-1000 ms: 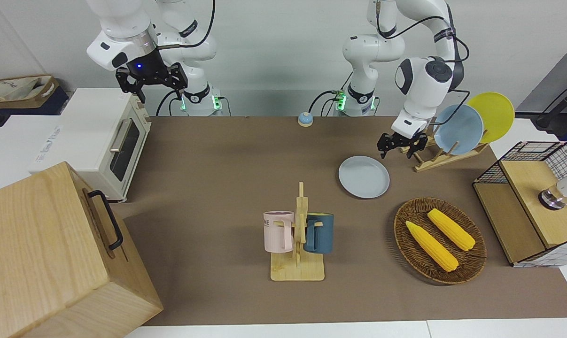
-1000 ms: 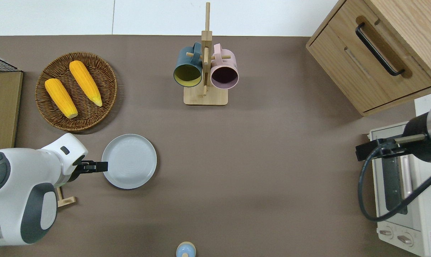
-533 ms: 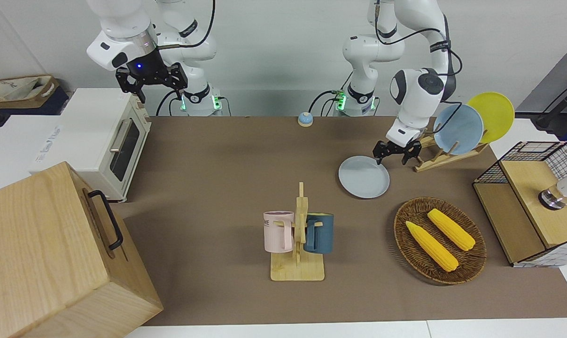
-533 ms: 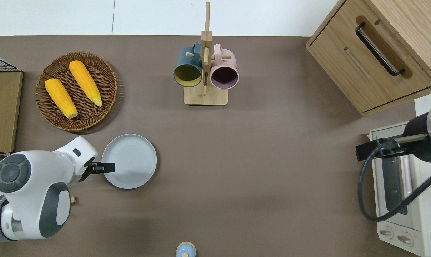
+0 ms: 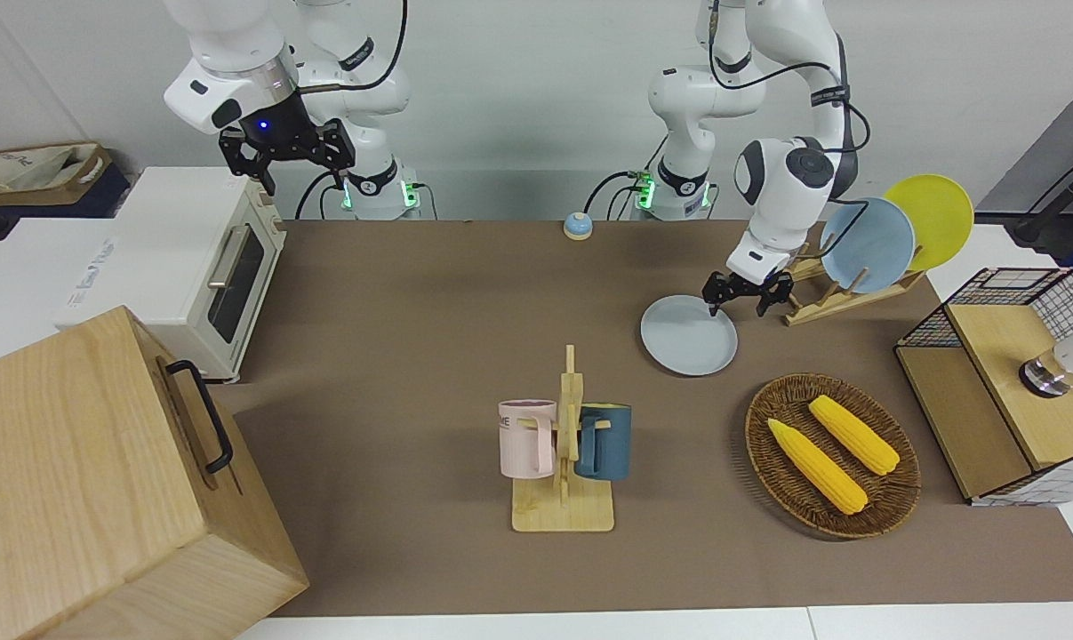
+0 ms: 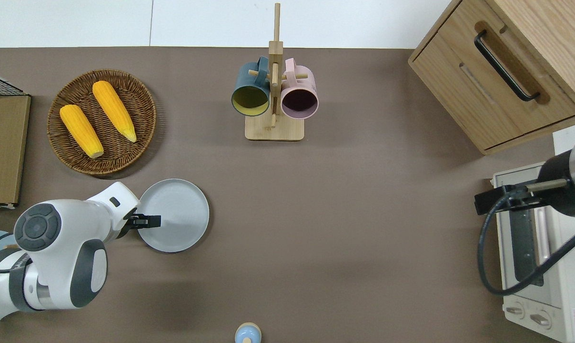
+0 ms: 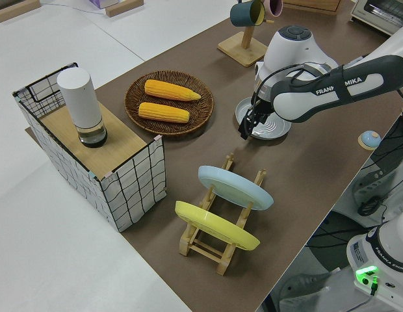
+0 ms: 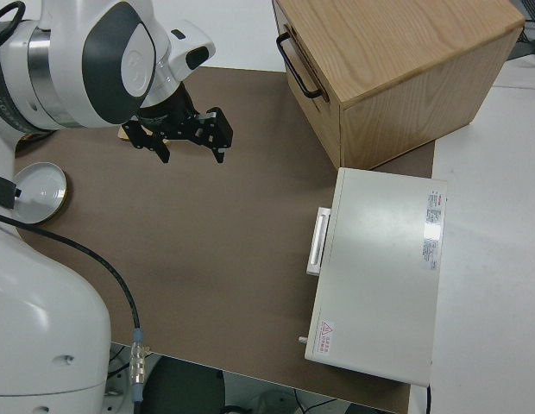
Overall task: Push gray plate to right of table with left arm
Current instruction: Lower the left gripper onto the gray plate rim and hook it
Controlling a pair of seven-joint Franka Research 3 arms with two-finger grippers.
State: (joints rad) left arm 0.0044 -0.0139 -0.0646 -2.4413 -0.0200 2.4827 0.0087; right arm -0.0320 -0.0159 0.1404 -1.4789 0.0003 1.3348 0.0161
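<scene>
The gray plate [image 5: 688, 336] lies flat on the brown table [image 5: 429, 311], toward the left arm's end; it also shows in the overhead view [image 6: 174, 215] and the left side view [image 7: 266, 120]. My left gripper [image 5: 737, 302] is open and low at the plate's edge on the left arm's side. In the overhead view the left gripper [image 6: 146, 220] straddles the rim, one finger over the plate's inside, one outside it. The right arm is parked, and the right gripper [image 5: 287, 158] is open and empty.
A wooden dish rack with a sky-blue plate [image 5: 867, 244] and a yellow plate [image 5: 934, 218] stands close beside the left gripper. A wicker basket [image 5: 892, 498] with two corn cobs, a mug rack [image 5: 563, 511], a bell [image 5: 577, 226], a toaster oven [image 5: 194, 267] and a wooden cabinet [image 5: 100, 480] stand around.
The left gripper has come almost straight down at the gray plate's edge. The plate has not moved. The right arm is still.
</scene>
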